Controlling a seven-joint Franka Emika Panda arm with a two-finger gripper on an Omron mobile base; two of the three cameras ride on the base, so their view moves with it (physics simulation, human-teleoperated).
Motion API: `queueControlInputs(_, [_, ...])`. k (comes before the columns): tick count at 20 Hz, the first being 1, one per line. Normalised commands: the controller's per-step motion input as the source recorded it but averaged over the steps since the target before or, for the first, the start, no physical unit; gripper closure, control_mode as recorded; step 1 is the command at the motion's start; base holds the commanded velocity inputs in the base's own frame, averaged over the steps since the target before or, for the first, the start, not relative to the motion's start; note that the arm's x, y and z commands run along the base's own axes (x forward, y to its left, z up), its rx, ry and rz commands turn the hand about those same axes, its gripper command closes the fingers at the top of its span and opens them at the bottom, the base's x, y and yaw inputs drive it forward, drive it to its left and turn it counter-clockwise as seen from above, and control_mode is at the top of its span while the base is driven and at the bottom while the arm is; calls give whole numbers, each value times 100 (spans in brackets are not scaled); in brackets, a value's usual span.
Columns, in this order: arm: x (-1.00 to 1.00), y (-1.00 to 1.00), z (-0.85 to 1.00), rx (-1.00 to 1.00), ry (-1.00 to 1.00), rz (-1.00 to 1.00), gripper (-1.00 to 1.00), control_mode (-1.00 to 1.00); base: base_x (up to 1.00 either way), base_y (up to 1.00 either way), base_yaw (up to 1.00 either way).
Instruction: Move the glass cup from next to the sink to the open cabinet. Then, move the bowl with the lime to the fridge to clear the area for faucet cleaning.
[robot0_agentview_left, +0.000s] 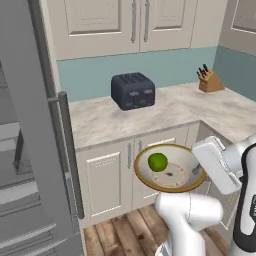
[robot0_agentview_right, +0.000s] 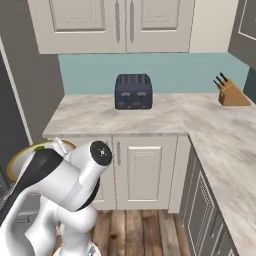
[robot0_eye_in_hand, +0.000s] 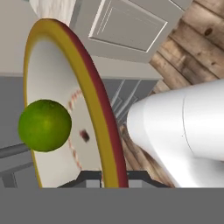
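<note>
Gripper (robot0_eye_in_hand: 105, 177) pinches rim of bowl (robot0_agentview_left: 185, 182), lime (robot0_agentview_left: 158, 162) inside, held above wood floor (robot0_agentview_left: 120, 232) beside open fridge (robot0_agentview_left: 35, 150)

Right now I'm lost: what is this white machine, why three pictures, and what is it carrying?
It is a white robot arm on a driving base in a simulated kitchen. Two pictures come from cameras behind the arm, left and right; the third looks along its hand. Its pincer grips the rim of a bowl with a lime inside, carried above the wooden floor. The fridge stands open at the left. On the counter sit a dark toaster and a knife block.
</note>
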Motion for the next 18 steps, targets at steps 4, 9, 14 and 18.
queueControlInputs(4, [0, 0, 0, 0, 0, 0, 100, 100, 0, 0, 0])
queueControlInputs(9, [0, 0, 0, 0, 0, 0, 100, 100, 11, -32, 26])
queueControlInputs(14, [0, 0, 0, 0, 0, 0, 100, 100, 17, -45, 54])
queueControlInputs(18, [0, 0, 0, 0, 0, 0, 100, 100, 13, -46, 56])
